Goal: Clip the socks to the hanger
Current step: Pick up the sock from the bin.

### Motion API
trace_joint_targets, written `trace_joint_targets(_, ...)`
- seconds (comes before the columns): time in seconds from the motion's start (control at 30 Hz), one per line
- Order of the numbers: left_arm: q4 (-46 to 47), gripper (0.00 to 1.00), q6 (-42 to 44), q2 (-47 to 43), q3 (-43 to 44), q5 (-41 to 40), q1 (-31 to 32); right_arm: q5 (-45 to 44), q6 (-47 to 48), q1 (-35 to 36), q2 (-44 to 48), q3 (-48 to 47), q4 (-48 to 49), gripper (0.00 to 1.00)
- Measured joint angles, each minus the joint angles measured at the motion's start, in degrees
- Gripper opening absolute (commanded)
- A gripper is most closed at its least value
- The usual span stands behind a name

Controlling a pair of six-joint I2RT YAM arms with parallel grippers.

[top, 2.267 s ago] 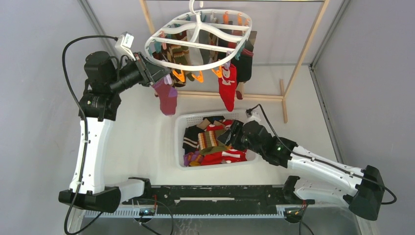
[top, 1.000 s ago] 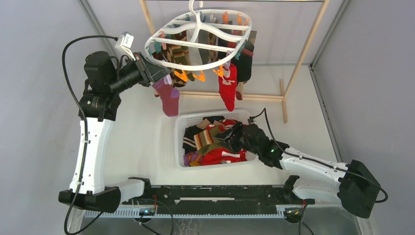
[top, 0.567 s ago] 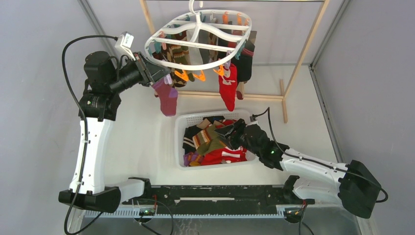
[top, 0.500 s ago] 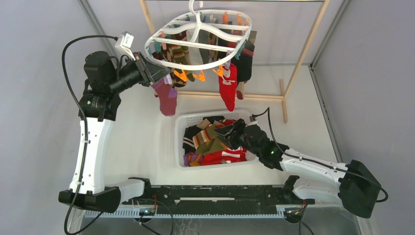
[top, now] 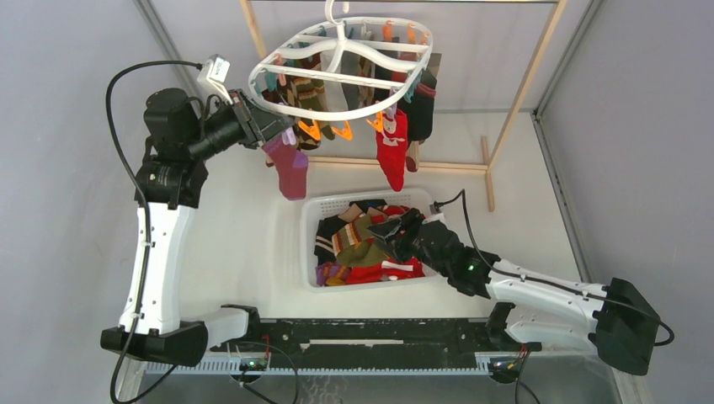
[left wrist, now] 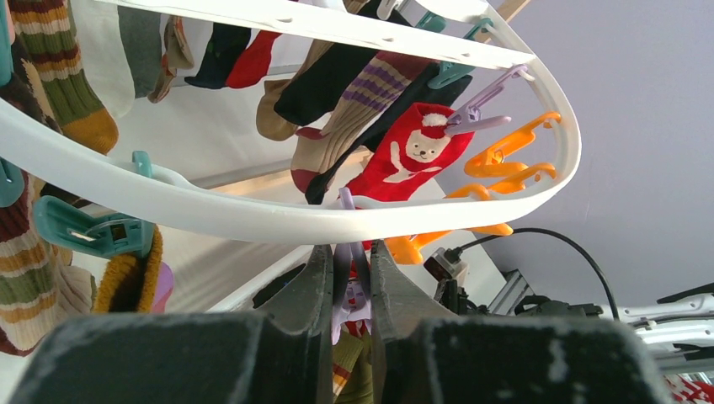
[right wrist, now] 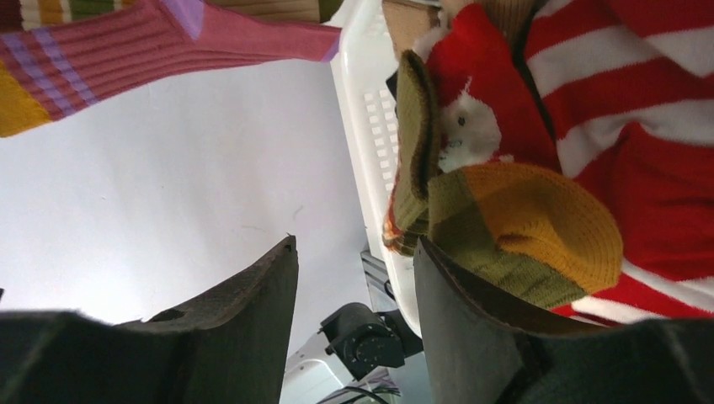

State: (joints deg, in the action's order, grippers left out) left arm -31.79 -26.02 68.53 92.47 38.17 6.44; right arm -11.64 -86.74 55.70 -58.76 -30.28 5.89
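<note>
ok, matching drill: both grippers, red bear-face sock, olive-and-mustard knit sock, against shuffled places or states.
1 left gripper
2 right gripper
3 red bear-face sock
4 olive-and-mustard knit sock

A lying in the white slotted plastic basket
B open, over that basket
C shut on a lilac plastic clip
D hanging from the white plastic oval hanger

Pairs: 1-C, 2-B, 3-D, 4-A

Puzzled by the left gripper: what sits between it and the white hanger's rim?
A lilac clip hanging from the hanger, pinched by the left gripper, in the left wrist view.
</note>
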Motion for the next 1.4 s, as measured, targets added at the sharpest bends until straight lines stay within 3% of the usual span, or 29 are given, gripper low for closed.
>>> trace_joint_targets(0.37,0.2,0.08,0.0,-1.0,0.0,0.0,0.0,-1.7,1.6,4.2,-2.7,-8.3,-6.0,0.59)
trace_joint_targets(0.73,0.4,0.08,0.0,-1.1,0.0,0.0,0.0,0.2,0.4,3.5,-6.5,-8.5,-10.6,0.60)
trace_joint_targets(1.1,0.4,0.08,0.0,-1.1,0.0,0.2,0.0,-3.1,0.7,1.3,-7.1,-8.5,-10.8,0.49)
trace_joint_targets(1.4,0.4,0.08,0.1,-1.1,0.0,0.6,0.0,-2.4,1.3,-0.1,-11.1,-10.8,-12.6,0.55)
